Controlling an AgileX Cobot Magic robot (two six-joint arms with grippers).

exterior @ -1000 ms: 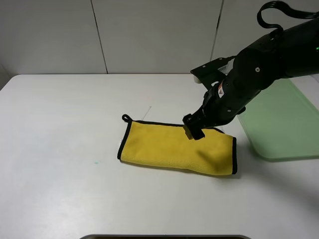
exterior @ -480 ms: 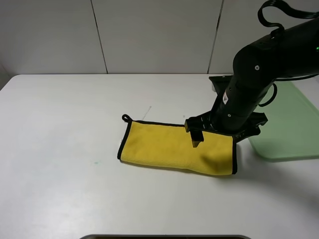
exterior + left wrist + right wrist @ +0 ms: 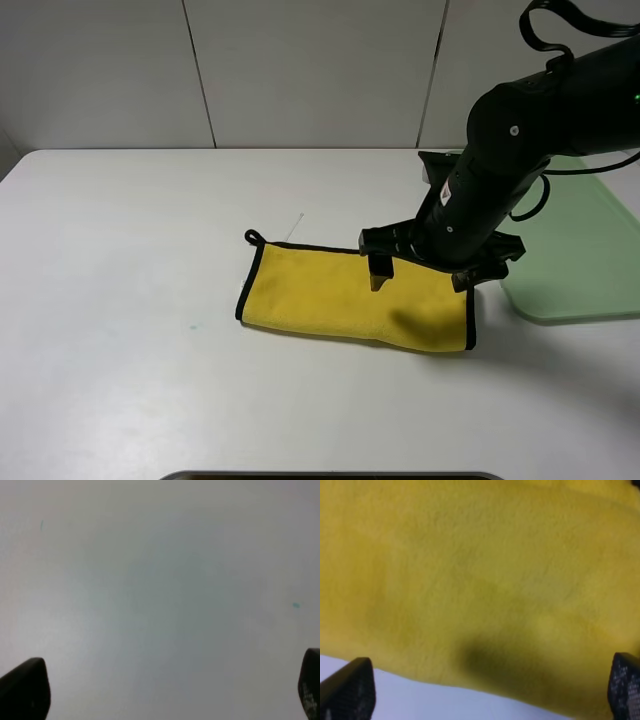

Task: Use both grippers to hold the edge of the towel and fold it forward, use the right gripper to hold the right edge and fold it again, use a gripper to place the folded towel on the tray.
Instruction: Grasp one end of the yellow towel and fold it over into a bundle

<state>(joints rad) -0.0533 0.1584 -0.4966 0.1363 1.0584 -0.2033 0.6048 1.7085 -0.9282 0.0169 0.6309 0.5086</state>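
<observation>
So the towel (image 3: 310, 290) is already folded once: a long yellow strip lying mid-table, with the tray (image 3: 585, 260) just off to its right. Over the last second the right gripper (image 3: 420, 272) has swung its wrist round and drifted a bit toward the camera above the towel's right half. Its jaws are spread wide and it's holding nothing. Looks to me like it's lining up on the right edge (image 3: 470, 312) for the second fold. The left gripper (image 3: 165, 690) hangs over bare table (image 3: 150, 580), also spread wide and empty.
</observation>
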